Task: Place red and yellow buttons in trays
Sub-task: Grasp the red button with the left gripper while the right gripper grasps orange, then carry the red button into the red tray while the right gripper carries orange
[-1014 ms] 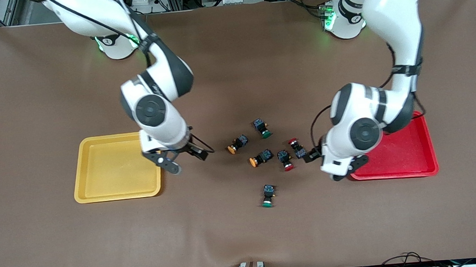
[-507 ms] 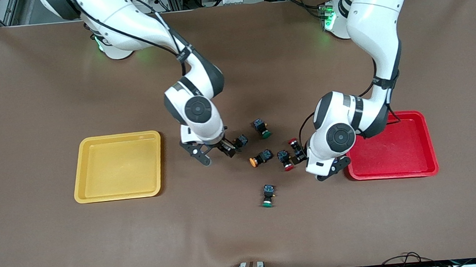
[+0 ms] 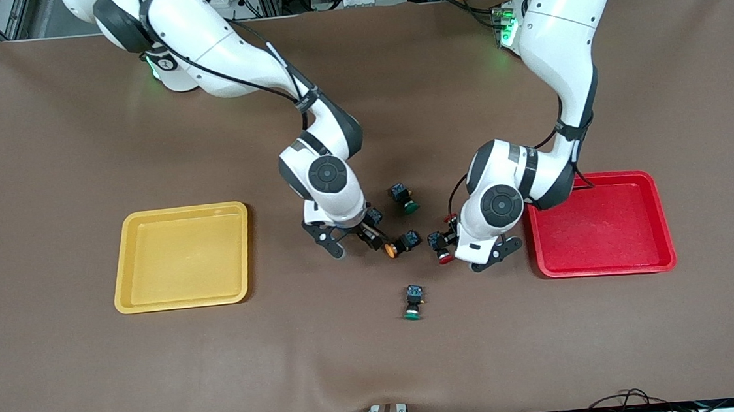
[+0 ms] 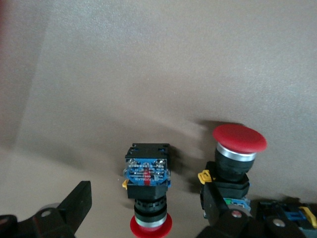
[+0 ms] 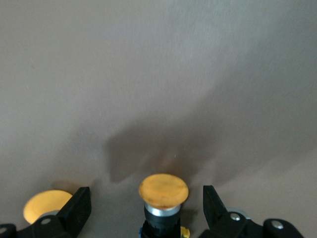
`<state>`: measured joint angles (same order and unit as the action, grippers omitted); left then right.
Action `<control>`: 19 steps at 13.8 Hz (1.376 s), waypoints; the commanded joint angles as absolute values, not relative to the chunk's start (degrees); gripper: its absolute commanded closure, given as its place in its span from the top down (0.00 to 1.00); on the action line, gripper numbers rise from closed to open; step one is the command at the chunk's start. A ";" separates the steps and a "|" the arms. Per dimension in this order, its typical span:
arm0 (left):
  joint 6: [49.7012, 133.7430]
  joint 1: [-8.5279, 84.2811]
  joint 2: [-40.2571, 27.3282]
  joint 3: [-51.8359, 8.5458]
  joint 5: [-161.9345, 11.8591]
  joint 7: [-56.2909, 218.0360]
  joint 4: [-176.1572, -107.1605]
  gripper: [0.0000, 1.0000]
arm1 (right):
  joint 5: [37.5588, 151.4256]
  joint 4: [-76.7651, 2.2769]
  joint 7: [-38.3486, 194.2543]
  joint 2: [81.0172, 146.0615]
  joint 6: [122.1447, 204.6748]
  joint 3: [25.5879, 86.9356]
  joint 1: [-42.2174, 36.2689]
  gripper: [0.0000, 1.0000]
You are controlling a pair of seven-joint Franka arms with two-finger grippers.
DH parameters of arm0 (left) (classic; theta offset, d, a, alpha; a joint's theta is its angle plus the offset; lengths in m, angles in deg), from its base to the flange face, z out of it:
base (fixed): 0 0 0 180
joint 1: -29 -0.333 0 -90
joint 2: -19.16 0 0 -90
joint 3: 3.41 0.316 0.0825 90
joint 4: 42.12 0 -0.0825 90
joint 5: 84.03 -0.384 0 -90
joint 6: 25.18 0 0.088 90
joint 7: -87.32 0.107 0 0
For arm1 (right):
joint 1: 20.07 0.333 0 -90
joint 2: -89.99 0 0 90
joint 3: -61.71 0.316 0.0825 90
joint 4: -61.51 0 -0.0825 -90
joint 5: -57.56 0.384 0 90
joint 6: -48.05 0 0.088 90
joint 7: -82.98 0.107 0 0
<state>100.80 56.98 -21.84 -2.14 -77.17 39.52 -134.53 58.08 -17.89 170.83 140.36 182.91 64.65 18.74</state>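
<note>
Right gripper (image 3: 351, 232) down low at mid-table, fingers (image 5: 74, 210) spread either side of an orange-yellow button (image 5: 163, 192), not yet closed on it; second orange-yellow button (image 3: 401, 243) just beside. Left gripper (image 3: 453, 238) low too, fingers (image 4: 74, 208) wide apart around one red button (image 4: 147, 191), second red button (image 4: 237, 153) close by one finger. Yellow tray (image 3: 181, 257) toward the right arm's end; red tray (image 3: 601, 225) toward the left arm's. Green-capped switches (image 3: 413, 300) lying loose nearby.

gap: red buttons (image 4: 149, 198) close together | left end effector (image 4: 146, 210) straddles one
</note>
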 commanded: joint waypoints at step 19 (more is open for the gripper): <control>107.71 57.74 -21.10 -1.65 -78.84 38.46 -138.80 0.42 | 63.45 -10.91 146.56 134.56 160.30 65.93 5.70 0.00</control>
